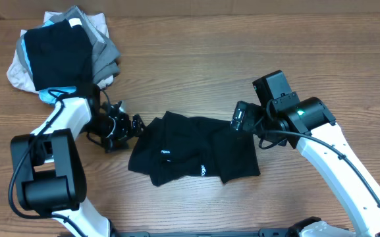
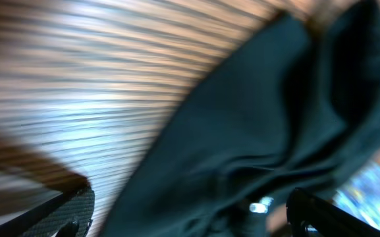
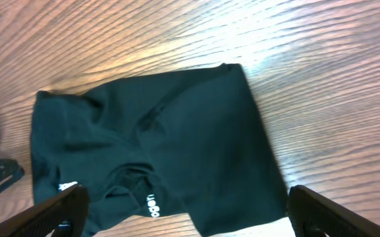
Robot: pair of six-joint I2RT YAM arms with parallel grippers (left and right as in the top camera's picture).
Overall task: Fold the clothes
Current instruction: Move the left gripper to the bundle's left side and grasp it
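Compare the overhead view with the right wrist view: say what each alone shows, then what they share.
Overhead only: the stacked pile of garments at the far left of the table, and the left end effector beside the left edge of the black shirt. Right wrist only: a close look between the fingers of the right end effector, spread wide with nothing gripped. Both: the black shirt lying crumpled on the wooden table, its white lettering showing.

A wood-grain table (image 1: 196, 59) fills the view, with glare across its surface.
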